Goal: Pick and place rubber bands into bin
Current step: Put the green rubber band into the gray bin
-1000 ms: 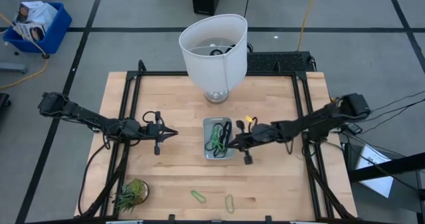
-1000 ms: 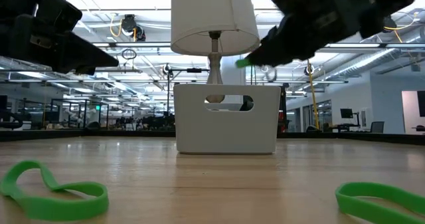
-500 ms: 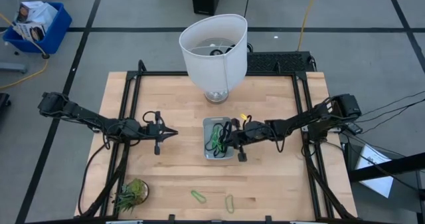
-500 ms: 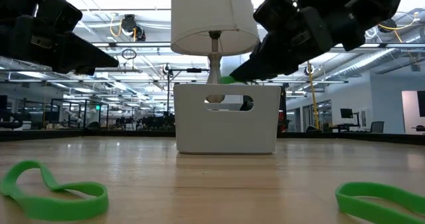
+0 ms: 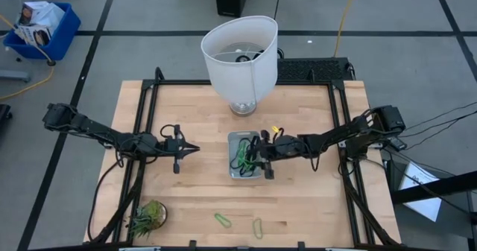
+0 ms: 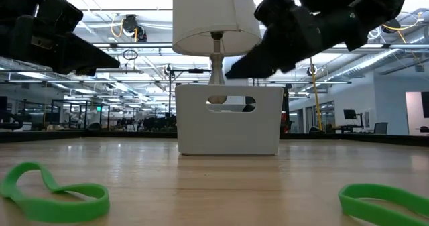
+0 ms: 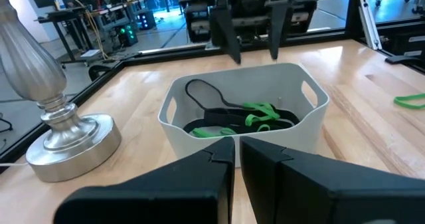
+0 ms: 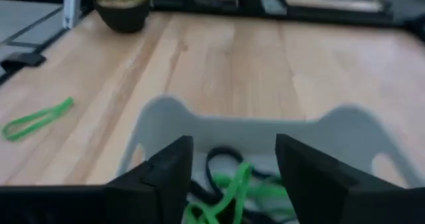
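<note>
Hovering over the bin [image 5: 237, 139], the right claw [image 5: 258, 156] is spread, holding nothing; rubber bands [image 5: 243, 157] lie directly below it.

Overhead view looks straight down; low view sits level at tabletop; both wrist views face the bin [image 7: 242, 111] closely — from opposite sides.

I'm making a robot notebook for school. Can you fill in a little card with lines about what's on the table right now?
bin: small opaque light-grey plastic bin, mid-table, holding green and black rubber bands
loose bands: two green loops on the wood near the front edge
right gripper: open, over the bin
left gripper: shut, waiting left of the bin
other things: white lampshade, spiky green plant
</note>
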### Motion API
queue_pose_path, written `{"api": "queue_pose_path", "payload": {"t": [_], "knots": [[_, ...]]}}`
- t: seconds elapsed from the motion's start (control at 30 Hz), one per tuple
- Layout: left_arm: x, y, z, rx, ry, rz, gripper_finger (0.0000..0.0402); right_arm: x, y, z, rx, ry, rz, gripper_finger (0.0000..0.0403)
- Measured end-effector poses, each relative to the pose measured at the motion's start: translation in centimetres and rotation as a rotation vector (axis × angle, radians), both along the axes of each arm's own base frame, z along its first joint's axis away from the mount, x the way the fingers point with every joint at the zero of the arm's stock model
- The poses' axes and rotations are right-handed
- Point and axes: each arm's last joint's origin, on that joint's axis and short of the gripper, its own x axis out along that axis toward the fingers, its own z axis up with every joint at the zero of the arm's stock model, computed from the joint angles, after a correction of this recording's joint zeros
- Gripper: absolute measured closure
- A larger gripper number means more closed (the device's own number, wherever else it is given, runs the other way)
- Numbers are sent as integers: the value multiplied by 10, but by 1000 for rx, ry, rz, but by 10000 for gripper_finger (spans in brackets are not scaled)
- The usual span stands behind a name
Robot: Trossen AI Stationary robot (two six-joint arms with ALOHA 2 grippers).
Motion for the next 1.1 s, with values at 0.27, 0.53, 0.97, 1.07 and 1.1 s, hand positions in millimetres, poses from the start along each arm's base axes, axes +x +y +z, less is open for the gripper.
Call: {"api": "queue_pose_path", "payload": {"t": [0.27, 0.53, 0.97, 1.07, 1.1], "knots": [[-1, 0, -3, 4, 32, 1, 369, -23, 0, 46, -108, -110, 82, 271], [-1, 0, -4, 8, 46, 1, 369, -75, -18, 55, -128, -228, 58, 387], [-2, -9, -11, -54, 113, -115, 383, -137, -23, 16, -112, -415, -2, 402], [3, -20, -8, -99, 138, -160, 396, -140, -23, 15, -135, -413, 1, 402], [6, -24, -6, -109, 150, -176, 395, -141, -24, 15, -140, -409, 3, 402]]}}
